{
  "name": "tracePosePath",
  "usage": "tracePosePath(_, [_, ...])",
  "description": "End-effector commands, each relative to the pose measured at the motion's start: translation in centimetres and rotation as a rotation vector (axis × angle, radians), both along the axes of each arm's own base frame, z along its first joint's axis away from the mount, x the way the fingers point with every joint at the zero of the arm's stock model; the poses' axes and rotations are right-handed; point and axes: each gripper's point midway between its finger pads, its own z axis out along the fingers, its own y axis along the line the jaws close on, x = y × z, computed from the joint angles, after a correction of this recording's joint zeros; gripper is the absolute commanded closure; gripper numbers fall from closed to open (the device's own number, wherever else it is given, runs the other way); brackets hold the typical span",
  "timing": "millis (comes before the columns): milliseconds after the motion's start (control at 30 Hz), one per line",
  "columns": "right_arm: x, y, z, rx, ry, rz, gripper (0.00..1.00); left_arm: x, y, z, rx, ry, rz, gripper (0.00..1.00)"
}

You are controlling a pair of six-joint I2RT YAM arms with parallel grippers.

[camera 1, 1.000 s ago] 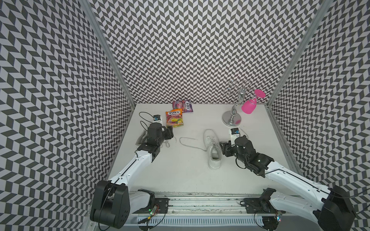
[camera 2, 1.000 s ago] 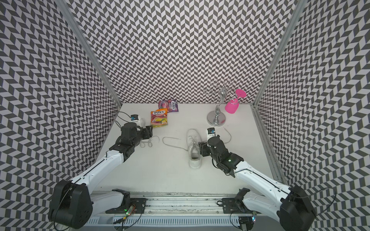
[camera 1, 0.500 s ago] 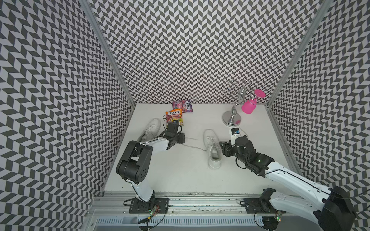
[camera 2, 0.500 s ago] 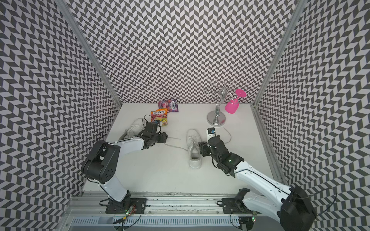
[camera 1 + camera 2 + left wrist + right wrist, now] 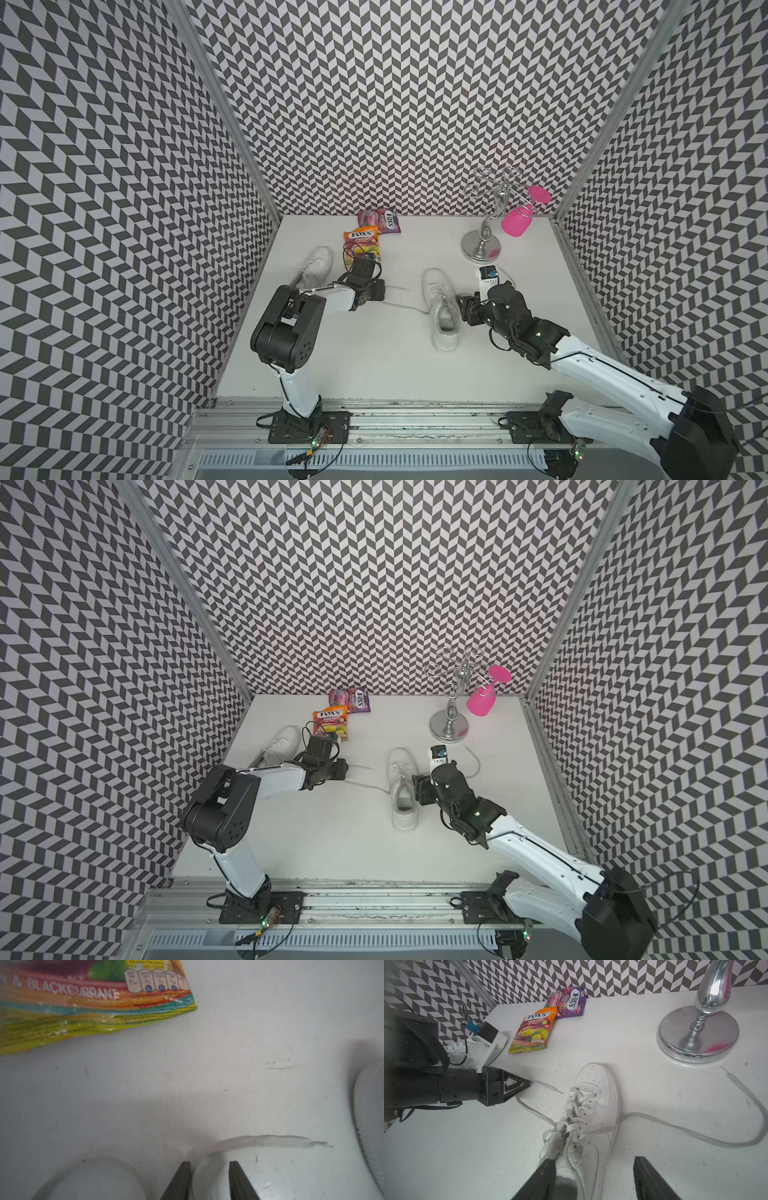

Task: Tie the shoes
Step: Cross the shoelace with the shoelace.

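Mid-counter shoe, untied, laces trailing to both sides; second shoe lies by the left wall. Step in hand, apparently: left pincer, part-closed around the left lace, secures it. Right pincer hovers just right of the shoe, released; next it must fetch the right lace.

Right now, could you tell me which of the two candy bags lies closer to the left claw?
The orange Fox's fruits bag, just beyond the left claw. The purple Fox's berries bag lies farther off, against the back wall.
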Motion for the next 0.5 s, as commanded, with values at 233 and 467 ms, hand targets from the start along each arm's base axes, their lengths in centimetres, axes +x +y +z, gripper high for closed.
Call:
tracePosePath(233, [-0.7,1.6,5.4,0.151,-0.148,0.113,0.33,-0.6,-3.2,11.3,-0.088,-0.285,-0.134,0.99])
tracePosePath(467, [-4.7,5.8,11.9,0.395,-0.357,0.458,0.29,-5.7,-7.2,22.9,-0.330,-0.542,-0.392,0.99])
